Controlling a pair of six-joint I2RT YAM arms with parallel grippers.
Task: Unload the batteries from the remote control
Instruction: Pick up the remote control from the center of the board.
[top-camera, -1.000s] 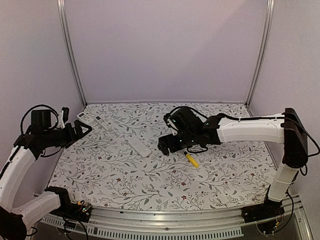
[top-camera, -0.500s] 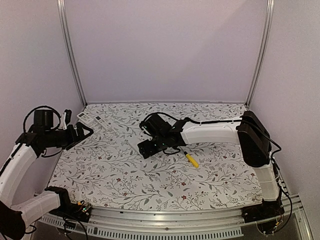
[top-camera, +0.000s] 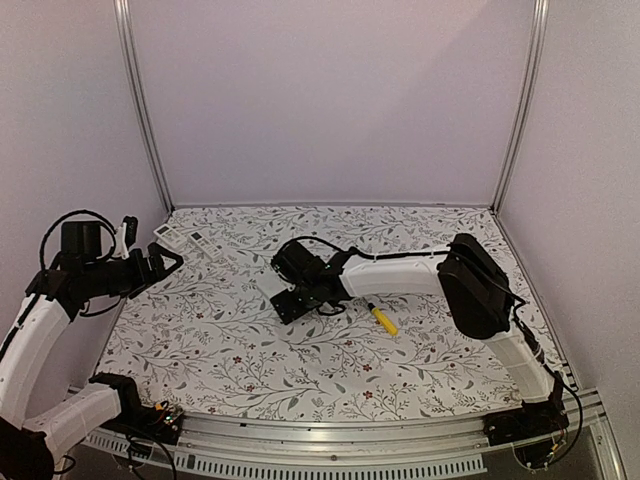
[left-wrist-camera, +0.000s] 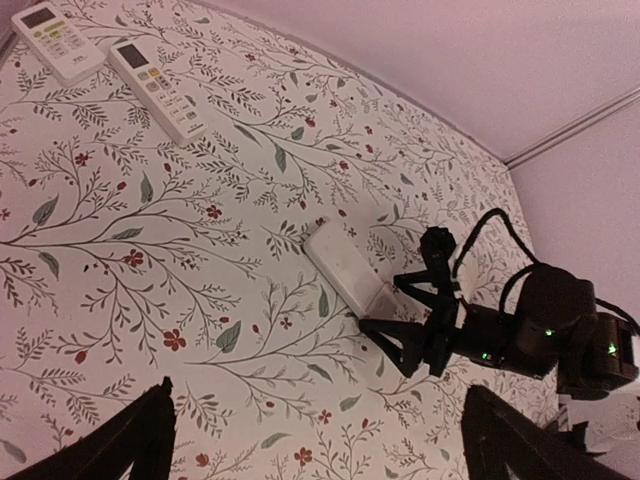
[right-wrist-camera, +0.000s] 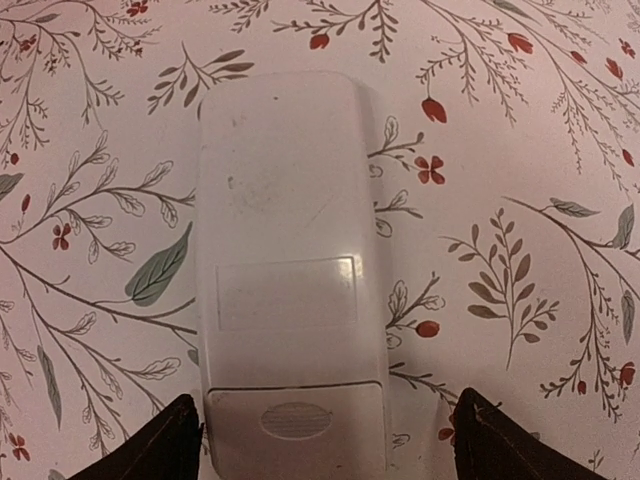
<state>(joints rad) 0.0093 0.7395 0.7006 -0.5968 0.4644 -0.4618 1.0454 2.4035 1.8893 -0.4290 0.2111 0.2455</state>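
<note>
the white remote (right-wrist-camera: 285, 260) lies flat near the middle of the table (top-camera: 250, 370), with its back side up. the small lid (right-wrist-camera: 300, 415) on its back is shut. the batteries cannot be seen from outside.

the right arm reaches far across the table to the remote. the right gripper (right-wrist-camera: 330, 440) is low over the near end of the remote. its 2 black fingers (right-wrist-camera: 165, 445) are wide apart, 1 on each side of the remote. the finger on the left of the wrist picture is just beside the remote's edge, and the other is a little way off it. they hold nothing.

the left gripper (left-wrist-camera: 320, 430) hangs in the air over the left side of the table. its fingers are as wide apart as they go, and there is nothing between them.

2 more white remotes (left-wrist-camera: 60, 42) (left-wrist-camera: 157, 90) lie side by side in the far left corner, with their buttons up. they are well apart from the remote in the middle.

a yellow screwdriver (top-camera: 382, 319) with a black tip lies on the table, near the right arm.
</note>
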